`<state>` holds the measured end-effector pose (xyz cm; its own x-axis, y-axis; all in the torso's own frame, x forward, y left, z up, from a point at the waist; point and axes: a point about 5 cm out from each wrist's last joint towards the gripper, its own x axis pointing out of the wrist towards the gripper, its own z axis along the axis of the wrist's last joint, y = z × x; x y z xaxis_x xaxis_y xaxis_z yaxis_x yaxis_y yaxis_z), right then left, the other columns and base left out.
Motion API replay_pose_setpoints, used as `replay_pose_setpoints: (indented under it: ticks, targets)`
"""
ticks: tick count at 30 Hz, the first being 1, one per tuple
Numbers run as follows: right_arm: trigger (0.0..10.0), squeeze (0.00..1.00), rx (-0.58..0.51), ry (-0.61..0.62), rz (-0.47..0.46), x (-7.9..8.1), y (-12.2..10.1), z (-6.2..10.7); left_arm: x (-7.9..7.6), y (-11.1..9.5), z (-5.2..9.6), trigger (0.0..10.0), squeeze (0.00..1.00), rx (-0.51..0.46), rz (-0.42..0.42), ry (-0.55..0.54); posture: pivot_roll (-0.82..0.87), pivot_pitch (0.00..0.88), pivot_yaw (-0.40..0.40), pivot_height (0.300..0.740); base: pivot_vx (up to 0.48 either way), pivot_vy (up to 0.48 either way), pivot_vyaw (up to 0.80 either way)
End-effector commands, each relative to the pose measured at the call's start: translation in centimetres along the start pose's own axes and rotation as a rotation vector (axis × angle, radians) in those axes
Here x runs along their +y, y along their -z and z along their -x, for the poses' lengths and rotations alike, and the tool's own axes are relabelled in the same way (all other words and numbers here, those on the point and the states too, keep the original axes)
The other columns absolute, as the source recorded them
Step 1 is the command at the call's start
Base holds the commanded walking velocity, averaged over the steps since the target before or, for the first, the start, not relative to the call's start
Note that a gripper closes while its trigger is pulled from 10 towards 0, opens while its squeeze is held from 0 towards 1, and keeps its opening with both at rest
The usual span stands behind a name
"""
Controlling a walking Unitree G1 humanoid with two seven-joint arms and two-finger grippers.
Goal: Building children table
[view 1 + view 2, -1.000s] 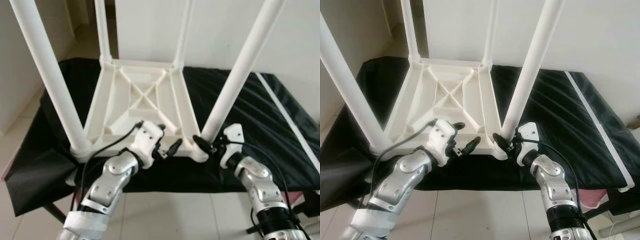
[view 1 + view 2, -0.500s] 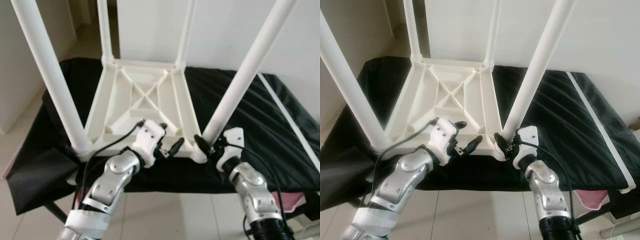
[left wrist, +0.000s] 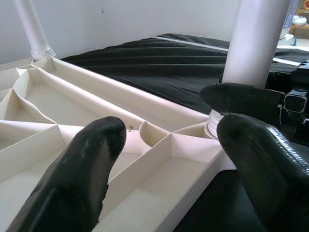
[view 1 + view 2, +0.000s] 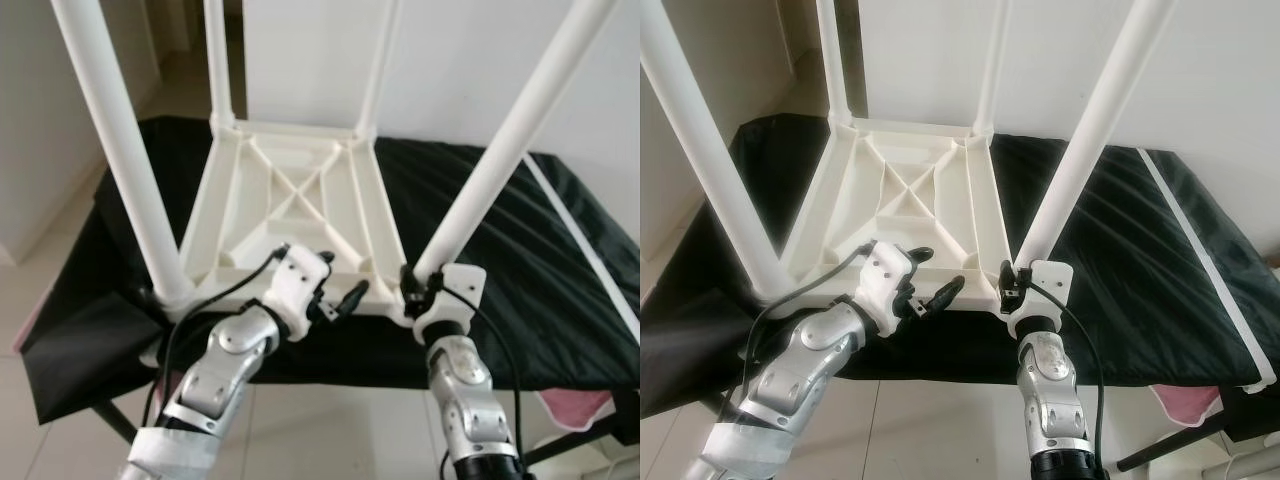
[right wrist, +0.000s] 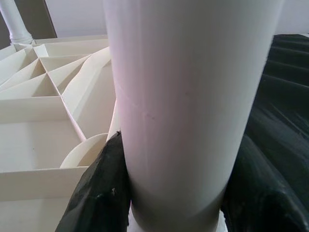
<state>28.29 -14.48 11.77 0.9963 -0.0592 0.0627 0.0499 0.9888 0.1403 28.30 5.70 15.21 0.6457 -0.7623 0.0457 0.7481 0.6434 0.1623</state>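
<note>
Two silver arms reach forward from the near edge to an upturned white plastic table (image 4: 290,205) lying top-down on a black cloth (image 4: 1120,250). The right gripper (image 4: 1012,283) is clamped round the base of the near right leg (image 4: 500,150), its fingers (image 5: 99,193) pressed on either side of the tube. The left gripper (image 4: 335,298) hovers over the near rim with its fingers (image 3: 82,169) spread apart, holding nothing. All four legs point upward, long axes roughly vertical and splaying slightly outward. Ribs cross in an X on the table's underside, and the legs are smooth round tubes.
</note>
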Motion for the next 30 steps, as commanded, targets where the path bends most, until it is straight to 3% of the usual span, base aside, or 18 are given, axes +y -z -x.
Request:
replay_pose_setpoints:
  ticks: [1, 11, 13, 14, 22, 24, 29, 30]
  targets:
    - [10.0, 0.00, 0.062, 0.069, -0.021, -1.0, 1.1, 0.5, -0.6, 0.1, -0.1, 10.0, 0.00, 0.006, 0.007, 0.051, 0.02, 0.000, -0.083, 0.740, 0.000, 0.000, 0.00]
    - [10.0, 0.00, 0.053, 0.076, -0.011, -0.4, 0.9, 0.7, -0.8, 0.1, 0.1, 10.0, 0.00, 0.007, 0.008, 0.059, 0.03, 0.000, -0.082, 0.740, 0.000, 0.000, 0.00]
    - [10.0, 0.05, 0.048, 0.066, -0.014, -0.4, 0.8, 0.7, -0.9, 0.1, 0.1, 10.0, 0.00, 0.008, 0.009, 0.062, 0.02, 0.000, -0.080, 0.740, 0.000, 0.000, 0.00]
    - [10.0, 1.00, 0.035, 0.048, -0.023, -0.5, 0.6, 0.7, -0.9, 0.1, 0.1, 10.0, 0.00, 0.009, 0.009, 0.065, 0.02, 0.000, -0.080, 0.740, 0.000, 0.000, 0.00]
    - [10.0, 1.00, 0.005, -0.017, -0.008, -1.4, 0.0, 1.0, -1.0, 0.2, 0.1, 10.0, 0.00, 0.010, 0.011, 0.073, 0.02, 0.000, -0.073, 0.740, 0.000, 0.000, 0.00]
    - [10.0, 1.00, 0.005, -0.091, 0.010, -2.5, -0.2, 1.2, -1.2, 0.2, 0.3, 10.0, 0.00, 0.010, 0.014, 0.084, 0.01, 0.000, -0.069, 0.740, 0.000, 0.000, 0.00]
    - [10.0, 1.00, 0.012, -0.170, 0.040, -3.4, -0.5, 1.1, -1.3, 0.2, 0.3, 10.0, 0.00, 0.010, 0.016, 0.094, 0.01, 0.000, -0.064, 0.740, 0.000, 0.000, 0.00]
    - [10.0, 0.00, 0.019, -0.217, 0.056, -3.6, -0.6, 0.9, -1.3, 0.1, 0.3, 10.0, 0.00, 0.010, 0.016, 0.100, 0.01, 0.000, -0.064, 0.740, 0.000, 0.000, 0.00]
